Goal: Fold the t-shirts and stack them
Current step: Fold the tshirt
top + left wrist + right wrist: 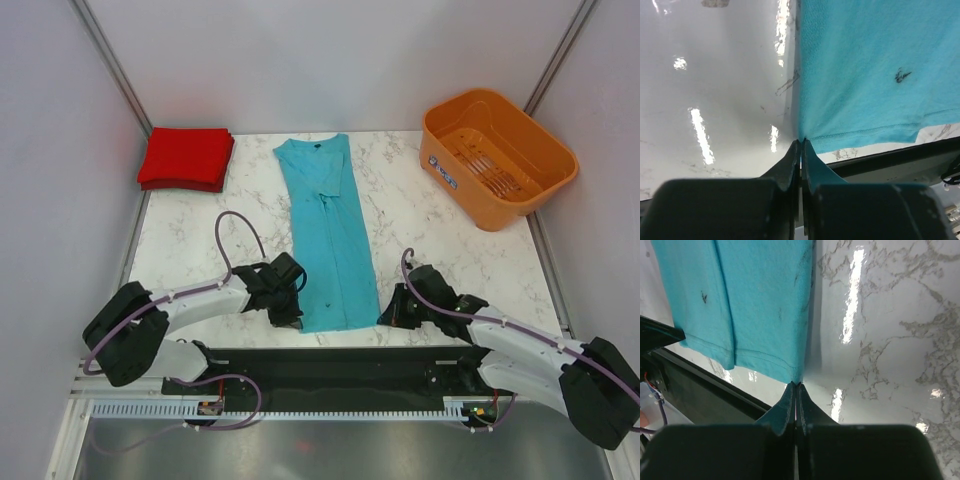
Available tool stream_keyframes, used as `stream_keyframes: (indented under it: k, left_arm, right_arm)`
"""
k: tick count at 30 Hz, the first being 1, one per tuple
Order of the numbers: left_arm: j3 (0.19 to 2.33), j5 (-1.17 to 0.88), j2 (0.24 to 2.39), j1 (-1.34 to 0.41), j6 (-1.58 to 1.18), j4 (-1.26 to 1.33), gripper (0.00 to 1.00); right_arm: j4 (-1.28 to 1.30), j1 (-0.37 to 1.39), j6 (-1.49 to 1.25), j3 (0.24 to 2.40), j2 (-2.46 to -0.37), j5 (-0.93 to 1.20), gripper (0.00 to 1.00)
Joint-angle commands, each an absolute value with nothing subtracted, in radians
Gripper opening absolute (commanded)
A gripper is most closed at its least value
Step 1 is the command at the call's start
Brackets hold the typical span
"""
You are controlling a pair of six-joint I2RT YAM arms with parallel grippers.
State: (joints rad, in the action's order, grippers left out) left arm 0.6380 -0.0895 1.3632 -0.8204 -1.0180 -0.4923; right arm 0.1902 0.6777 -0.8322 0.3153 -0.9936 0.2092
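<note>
White marble-patterned desk [440,240], enclosed by pale grey walls on three sides.

Left gripper [800,142]: jaws pressed together, pinching the near left hem corner of the teal t-shirt [865,75]. Only a hairline slit shows between the fingers.

Right gripper [796,385]: jaws likewise closed, clamped on the near right hem corner of the same garment.

Teal t-shirt: lies flat in a long narrow strip down the middle of the desk, dark neckline toward the far edge, hem at the near edge between both grippers.

Wrist views show a small dark mark [901,76] on the cloth and the stitched hem line. The top view shows these only faintly. How deep the cloth sits in either jaw is hidden by the fingers.

Top view alone shows the red t-shirt [186,158], folded square at the far left corner, well apart from the teal one, and the orange basket [500,215] at the far right corner, overhanging the right edge.
</note>
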Motion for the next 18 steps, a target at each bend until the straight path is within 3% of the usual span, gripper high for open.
stream_keyframes:
  k: [1,18]
  left_arm:
    - [0.634,-0.038,1.301,-0.828,-1.043,-0.558,0.02]
    - [0.566,-0.112,1.129,-0.828,-1.017,-0.63,0.02]
  right_arm:
    - [0.173,0.718,-0.929,0.29,-0.931,0.16,0.0]
    - [0.239,1.023,-1.215,0.27,-0.795,-0.083,0.0]
